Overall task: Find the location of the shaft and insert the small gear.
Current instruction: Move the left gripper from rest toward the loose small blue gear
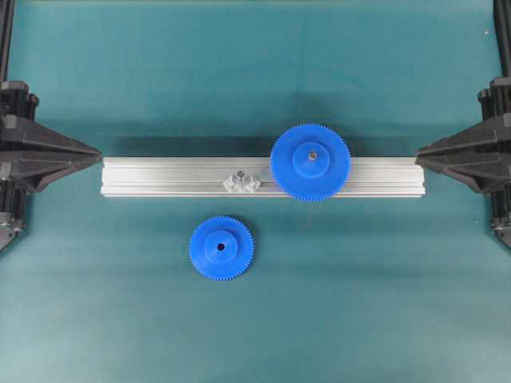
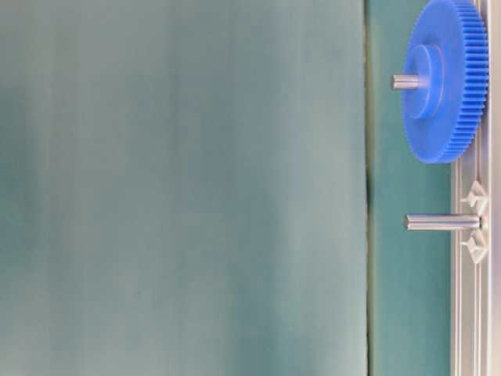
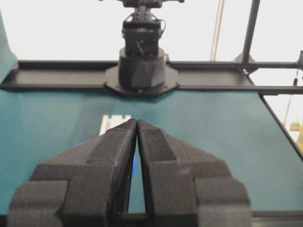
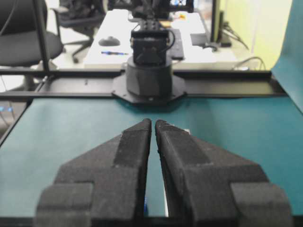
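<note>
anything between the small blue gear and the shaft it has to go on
Nothing but bare teal mat and the near edge of the rail. The overhead view shows the small gear lying in front of the rail, the shaft upright on it.

Both arms are matte black throughout. The left claw (image 3: 137, 124) and right claw (image 4: 153, 124) each have two broad wedge-shaped fingers (image 3: 111, 151) tapering to blunt tips, with finely textured inner pads. Each wrist view faces the opposite arm's octagonal base plate, round pedestal and boxy black motor housing.
</note>
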Robot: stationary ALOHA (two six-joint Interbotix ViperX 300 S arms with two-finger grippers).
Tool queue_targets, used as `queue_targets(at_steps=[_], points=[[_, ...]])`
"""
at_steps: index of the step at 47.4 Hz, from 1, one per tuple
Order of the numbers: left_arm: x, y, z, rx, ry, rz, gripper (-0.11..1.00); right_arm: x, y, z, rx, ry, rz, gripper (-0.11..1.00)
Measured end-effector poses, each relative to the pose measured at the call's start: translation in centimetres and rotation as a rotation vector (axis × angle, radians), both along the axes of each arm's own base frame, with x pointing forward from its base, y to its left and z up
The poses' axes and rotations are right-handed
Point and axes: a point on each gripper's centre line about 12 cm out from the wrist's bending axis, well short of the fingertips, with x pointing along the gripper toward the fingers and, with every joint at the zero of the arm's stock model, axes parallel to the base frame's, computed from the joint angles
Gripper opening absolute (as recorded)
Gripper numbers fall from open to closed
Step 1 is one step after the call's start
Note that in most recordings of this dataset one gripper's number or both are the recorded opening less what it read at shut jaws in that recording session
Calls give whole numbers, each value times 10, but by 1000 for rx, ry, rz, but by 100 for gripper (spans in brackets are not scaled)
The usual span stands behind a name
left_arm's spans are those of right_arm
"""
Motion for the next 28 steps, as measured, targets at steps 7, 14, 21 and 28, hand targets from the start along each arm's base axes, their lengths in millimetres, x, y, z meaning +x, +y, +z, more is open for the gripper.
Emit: queue_targets(at_steps=[7,14,21,28], points=[[8,-1,-13,-11,57,-7,3,-1,-1,-13,18,51,-6,7],[15,-2,-23,-13,106,-9,0,-1,-1,-19,27,95,-5,-1],[22,-2,-33,-14,176,-9,0,-1,-2,-23,31,127,-14,-1],[24,-2,-36,-14,226,-9,0,-2,-4,-27,42,159,-25,-1]])
